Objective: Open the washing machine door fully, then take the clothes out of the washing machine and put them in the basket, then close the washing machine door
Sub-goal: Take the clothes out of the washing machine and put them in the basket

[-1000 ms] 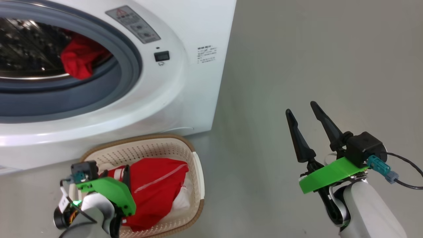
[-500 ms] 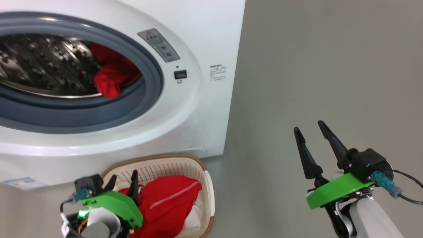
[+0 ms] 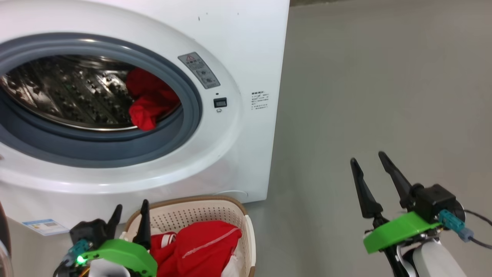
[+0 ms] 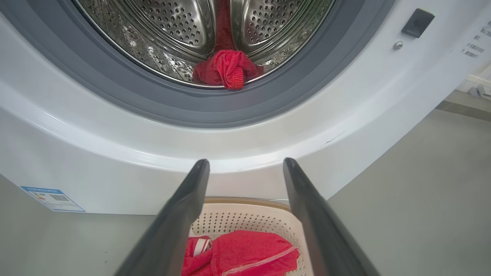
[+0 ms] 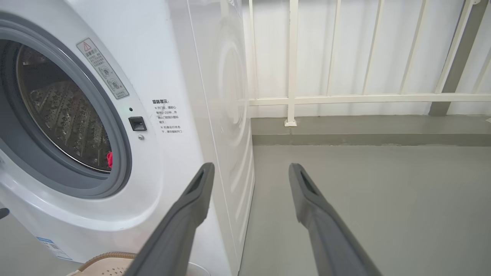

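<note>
Left claw (image 3: 131,207) spread, empty, just over the basket (image 3: 192,202), where red clothes (image 3: 200,250) lie. Ahead of it, one more red garment (image 3: 150,104) waits inside the washing machine (image 3: 230,161). Right claw (image 3: 368,158) spread, idle. Closing comes last.

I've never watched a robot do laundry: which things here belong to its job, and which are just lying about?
Job: washer, basket, clothes in drum, clothes in basket, left pincer.
Lying about: railing, warning label, blue sticker.

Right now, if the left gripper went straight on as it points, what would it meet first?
The left gripper would likely meet the washing machine first, its white front below the grey ring; depth unclear.
</note>
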`<state>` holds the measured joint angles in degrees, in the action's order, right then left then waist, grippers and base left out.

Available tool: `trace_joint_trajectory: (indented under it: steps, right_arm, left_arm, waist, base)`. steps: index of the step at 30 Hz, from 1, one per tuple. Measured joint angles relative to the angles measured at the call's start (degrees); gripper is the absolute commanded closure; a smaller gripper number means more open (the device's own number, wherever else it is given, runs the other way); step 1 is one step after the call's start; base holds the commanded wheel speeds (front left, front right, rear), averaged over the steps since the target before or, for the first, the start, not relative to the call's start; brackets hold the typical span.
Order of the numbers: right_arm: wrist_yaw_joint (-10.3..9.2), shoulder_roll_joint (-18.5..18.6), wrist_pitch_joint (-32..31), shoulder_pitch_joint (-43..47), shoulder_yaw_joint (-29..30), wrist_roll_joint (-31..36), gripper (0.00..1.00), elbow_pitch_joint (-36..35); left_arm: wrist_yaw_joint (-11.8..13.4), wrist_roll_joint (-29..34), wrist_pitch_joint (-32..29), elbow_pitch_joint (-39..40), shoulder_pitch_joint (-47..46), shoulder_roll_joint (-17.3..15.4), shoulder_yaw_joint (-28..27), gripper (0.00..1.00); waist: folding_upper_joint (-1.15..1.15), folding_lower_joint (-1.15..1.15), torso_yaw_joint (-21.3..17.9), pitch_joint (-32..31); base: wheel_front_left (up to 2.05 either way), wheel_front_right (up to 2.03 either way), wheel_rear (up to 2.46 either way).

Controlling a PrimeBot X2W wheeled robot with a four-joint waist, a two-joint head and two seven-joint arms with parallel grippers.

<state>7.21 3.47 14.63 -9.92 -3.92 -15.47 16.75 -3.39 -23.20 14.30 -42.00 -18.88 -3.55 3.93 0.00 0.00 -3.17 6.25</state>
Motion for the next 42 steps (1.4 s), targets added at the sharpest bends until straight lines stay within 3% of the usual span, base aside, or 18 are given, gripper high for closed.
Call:
trace_joint_trajectory:
  steps: [6, 21, 42]
  right_arm:
    - [0.00, -0.1, 0.0, 2.2, 0.9, 0.3, 0.00, 0.2]
    - [0.00, 0.2, 0.0, 5.8, 1.9, 1.5, 0.00, -2.2]
    - [0.00, 0.4, 0.0, 8.6, 2.7, 1.5, 0.00, -4.7]
  left_arm:
    - [0.4, 2.2, 0.0, 7.8, 4.8, -0.1, -2.2, 0.00]
    - [-1.9, 7.0, 0.0, 19.4, 12.1, 0.6, -4.0, 0.00]
    - [-3.3, 9.2, 0.0, 23.4, 14.6, 1.0, -7.5, 0.00]
  waist:
    - [0.00, 0.00, 0.2, -2.0]
    - [0.00, 0.00, 0.8, -5.3]
    - [0.00, 0.00, 0.7, -4.7]
  base:
    - [0.00, 0.00, 0.00]
    - [0.00, 0.00, 0.00]
    - [0.00, 0.00, 0.00]
